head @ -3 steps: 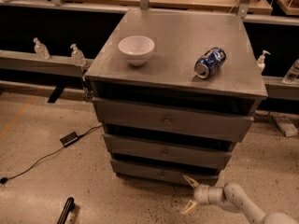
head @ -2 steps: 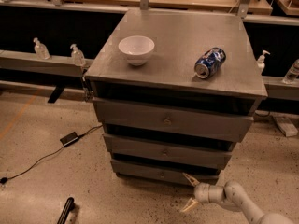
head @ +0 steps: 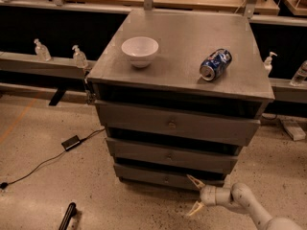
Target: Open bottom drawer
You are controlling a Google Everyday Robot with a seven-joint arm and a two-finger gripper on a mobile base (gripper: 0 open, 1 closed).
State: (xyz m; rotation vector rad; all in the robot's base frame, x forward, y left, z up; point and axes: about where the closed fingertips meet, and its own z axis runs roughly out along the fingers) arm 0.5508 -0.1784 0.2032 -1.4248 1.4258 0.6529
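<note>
Jaws wide apart and holding nothing: that is how the robot's pale two-finger gripper [head: 194, 194] looks, down low near the floor. One thin finger [head: 194, 180] points up toward the cabinet and the other points down at the floor. The pale arm [head: 244, 200] comes in from the bottom right corner. The gripper sits just in front of the right part of the plain grey bottom drawer [head: 144, 174], the lowest and thinnest one in the big grey metal cabinet [head: 187, 28]. The upper finger tip is very close to the drawer front, and I cannot tell if it touches. The drawer's small round knob [head: 166, 179] is in the middle of its front, a little to the left of the gripper. Above it are the wider middle drawer [head: 144, 151] and the tall top drawer [head: 134, 119]. On top of the cabinet stand a round white bowl [head: 140, 51] and a blue drink can [head: 215, 64] lying on its side, well apart. A small black power box [head: 71, 142] with a thin cord lies on the speckled tan floor [head: 43, 190] to the left. Two clear little bottles [head: 42, 50] stand on a ledge behind.
</note>
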